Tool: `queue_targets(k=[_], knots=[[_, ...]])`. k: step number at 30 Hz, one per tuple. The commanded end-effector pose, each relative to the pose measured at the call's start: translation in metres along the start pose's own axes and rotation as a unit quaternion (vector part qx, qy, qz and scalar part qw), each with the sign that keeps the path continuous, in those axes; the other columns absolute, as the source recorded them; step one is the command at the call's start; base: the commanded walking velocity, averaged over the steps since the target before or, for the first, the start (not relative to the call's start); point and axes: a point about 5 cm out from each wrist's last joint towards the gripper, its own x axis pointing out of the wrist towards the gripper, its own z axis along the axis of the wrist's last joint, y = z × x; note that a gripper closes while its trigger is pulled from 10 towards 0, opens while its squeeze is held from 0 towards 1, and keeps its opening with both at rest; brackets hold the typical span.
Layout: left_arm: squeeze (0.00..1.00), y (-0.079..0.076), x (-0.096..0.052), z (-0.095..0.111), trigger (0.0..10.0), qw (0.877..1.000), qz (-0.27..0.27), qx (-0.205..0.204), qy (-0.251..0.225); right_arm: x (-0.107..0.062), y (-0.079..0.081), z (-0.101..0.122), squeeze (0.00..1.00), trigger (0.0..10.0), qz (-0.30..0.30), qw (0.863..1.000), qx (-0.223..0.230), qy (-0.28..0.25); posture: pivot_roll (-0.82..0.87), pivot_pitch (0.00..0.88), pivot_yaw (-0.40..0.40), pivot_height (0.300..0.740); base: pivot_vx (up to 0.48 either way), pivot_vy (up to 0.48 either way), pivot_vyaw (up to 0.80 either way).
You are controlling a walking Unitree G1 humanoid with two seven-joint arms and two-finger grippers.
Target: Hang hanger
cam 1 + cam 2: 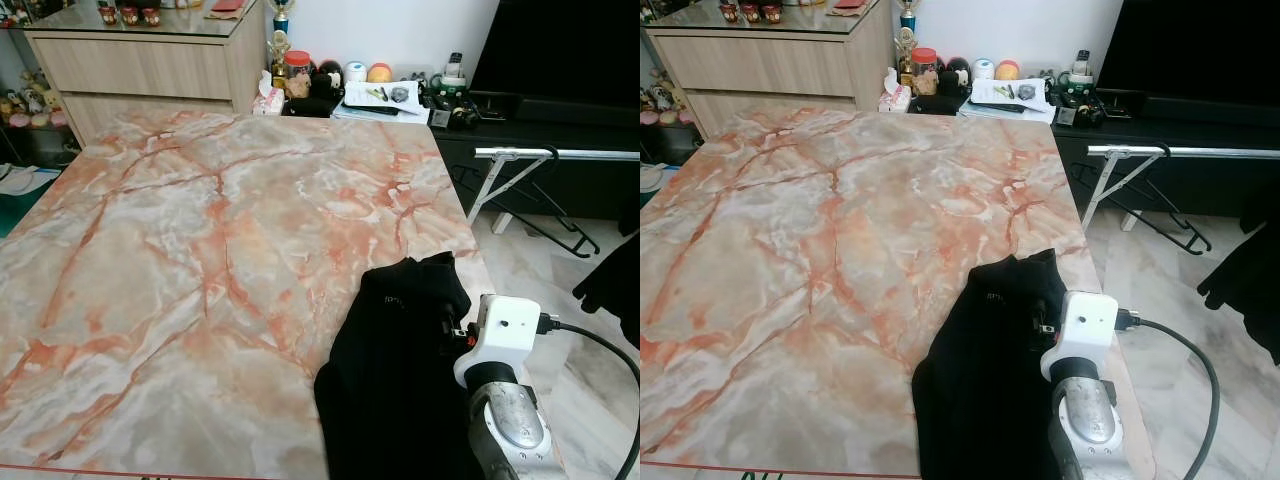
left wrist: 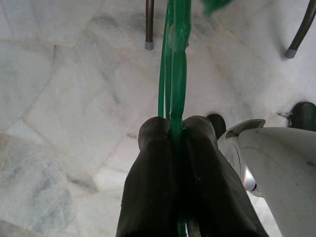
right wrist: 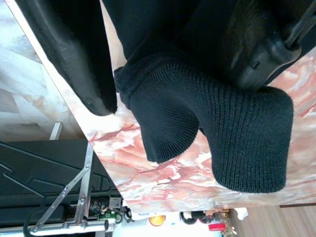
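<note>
hanger: thin green plastic, pinched tight in the left gripper, down over the floor
right gripper: fingers spread around the black sweater, near right table corner
handling: probably light, springy, slippery; grip near the hook

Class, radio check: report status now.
Left gripper shut on green hanger, above floor. Right gripper open over black knit garment at marble table edge.

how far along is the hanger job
Early. Done: the left gripper is shut on a green hanger, held over the floor. In hand: the right gripper is open around the black garment lying at the table's edge. Left: the garment isn't on the hanger, and that hanger isn't hung on the rail.
</note>
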Motion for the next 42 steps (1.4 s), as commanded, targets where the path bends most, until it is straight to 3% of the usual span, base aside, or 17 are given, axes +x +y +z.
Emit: queue_targets(k=[1, 42], knots=[[0.0, 0.0053, -0.0026, -0.0086, 10.0, 1.0, 0.005, -0.01, 0.02, -0.0021, -0.0003, 0.0036, 0.0, 10.0, -0.002, 1.0, 0.001, -0.01, 0.0, 0.121, -0.016, 0.74, -0.259, 0.0, 0.0], [0.0, 0.0004, -0.0022, -0.0114, 10.0, 0.999, -0.001, -0.018, 0.029, -0.0001, -0.0031, 0.0042, 0.0, 10.0, -0.012, 1.0, 0.0, -0.013, 0.0, 0.116, -0.014, 0.74, -0.271, 0.0, 0.0]])
